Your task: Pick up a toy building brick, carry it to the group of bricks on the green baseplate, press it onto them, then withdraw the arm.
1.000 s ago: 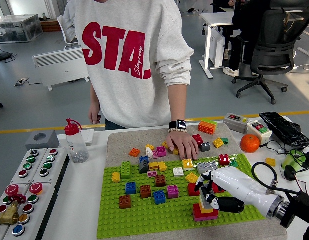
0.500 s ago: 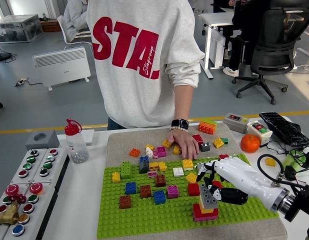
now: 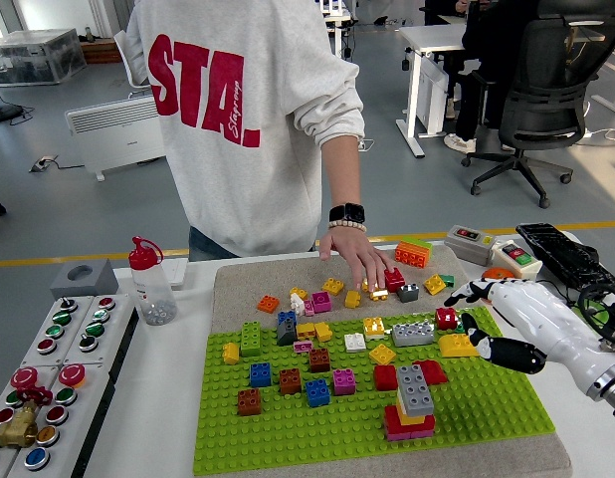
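The green baseplate lies on a beige mat and carries many scattered bricks. Near its front right stands a small stack: a grey brick on top, a yellow one under it, red and pink at the base. My right hand, white with black fingertips, hovers over the plate's right edge, well right of the stack, fingers relaxed and holding nothing. A yellow brick lies just left of its thumb. A person at the far side rests a hand on the loose bricks behind the plate.
A clear bottle with a red cap and a panel of coloured buttons stand at the left. A switch box, an orange partly hidden by my hand and a black keyboard sit at the right.
My right hand let go of the grey brick, now on top of the stack, and drew back to the right. The person's hand shifted further back among the loose bricks.
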Robot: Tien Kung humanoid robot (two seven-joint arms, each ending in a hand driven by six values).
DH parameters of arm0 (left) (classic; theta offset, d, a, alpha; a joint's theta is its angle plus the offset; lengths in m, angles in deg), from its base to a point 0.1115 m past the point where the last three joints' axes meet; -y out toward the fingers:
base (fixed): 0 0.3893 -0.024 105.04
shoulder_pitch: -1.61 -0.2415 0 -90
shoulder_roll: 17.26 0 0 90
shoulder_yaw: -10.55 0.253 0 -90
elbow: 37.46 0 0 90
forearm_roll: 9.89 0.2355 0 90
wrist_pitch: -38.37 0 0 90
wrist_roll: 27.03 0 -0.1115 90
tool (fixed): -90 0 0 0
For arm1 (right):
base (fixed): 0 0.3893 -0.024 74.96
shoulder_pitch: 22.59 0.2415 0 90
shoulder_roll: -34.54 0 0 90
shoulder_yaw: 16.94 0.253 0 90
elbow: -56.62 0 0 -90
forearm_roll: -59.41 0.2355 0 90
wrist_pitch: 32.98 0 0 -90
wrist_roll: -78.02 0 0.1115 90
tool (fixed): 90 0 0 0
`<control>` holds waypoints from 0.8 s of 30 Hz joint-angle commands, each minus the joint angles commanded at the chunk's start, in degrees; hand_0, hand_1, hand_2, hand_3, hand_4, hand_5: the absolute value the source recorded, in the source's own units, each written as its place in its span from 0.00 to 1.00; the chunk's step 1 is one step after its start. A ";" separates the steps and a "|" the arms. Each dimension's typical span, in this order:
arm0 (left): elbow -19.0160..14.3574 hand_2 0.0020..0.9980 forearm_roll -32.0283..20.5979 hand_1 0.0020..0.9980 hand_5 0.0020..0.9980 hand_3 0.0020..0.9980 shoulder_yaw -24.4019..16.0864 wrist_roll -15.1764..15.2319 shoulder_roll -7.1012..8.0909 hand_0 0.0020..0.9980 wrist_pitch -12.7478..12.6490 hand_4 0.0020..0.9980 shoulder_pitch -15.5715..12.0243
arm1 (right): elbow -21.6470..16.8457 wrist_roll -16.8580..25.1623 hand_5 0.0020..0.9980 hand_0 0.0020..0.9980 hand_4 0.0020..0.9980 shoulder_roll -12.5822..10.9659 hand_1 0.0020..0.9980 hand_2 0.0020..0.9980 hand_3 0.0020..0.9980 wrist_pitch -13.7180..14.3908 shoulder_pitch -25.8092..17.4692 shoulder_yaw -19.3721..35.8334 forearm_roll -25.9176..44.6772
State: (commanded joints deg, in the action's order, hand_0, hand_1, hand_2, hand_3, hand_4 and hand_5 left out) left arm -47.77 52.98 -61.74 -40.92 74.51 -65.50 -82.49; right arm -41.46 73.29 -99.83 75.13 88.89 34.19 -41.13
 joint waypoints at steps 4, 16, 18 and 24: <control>0.00 0.58 0.06 0.62 1.00 0.46 -0.05 -0.02 0.01 0.67 0.00 0.24 0.01 | 1.18 0.24 0.45 0.91 0.46 0.90 0.84 0.85 0.84 2.89 -2.40 3.57 2.50; 0.00 0.58 0.39 0.62 1.00 0.46 -0.13 -0.11 0.00 0.67 0.05 0.24 -0.29 | 4.87 6.29 0.46 0.89 0.42 7.52 0.83 0.84 0.83 5.95 -8.57 14.15 18.37; 0.00 0.58 0.47 0.62 1.00 0.46 -0.17 -0.15 -0.05 0.67 0.05 0.24 -0.42 | 4.20 8.39 0.46 0.89 0.42 9.48 0.83 0.84 0.83 5.18 -10.23 16.50 22.33; 0.00 0.58 0.80 0.62 1.00 0.46 -0.24 -0.27 -0.23 0.67 0.14 0.24 -0.72 | 2.44 14.68 0.43 0.84 0.43 15.39 0.82 0.82 0.81 0.93 -14.44 24.13 34.63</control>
State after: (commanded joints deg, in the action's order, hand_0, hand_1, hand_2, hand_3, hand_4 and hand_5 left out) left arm -47.77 53.78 -61.98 -41.19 74.28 -65.36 -83.21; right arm -39.02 87.97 -84.44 76.06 74.45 58.32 -6.49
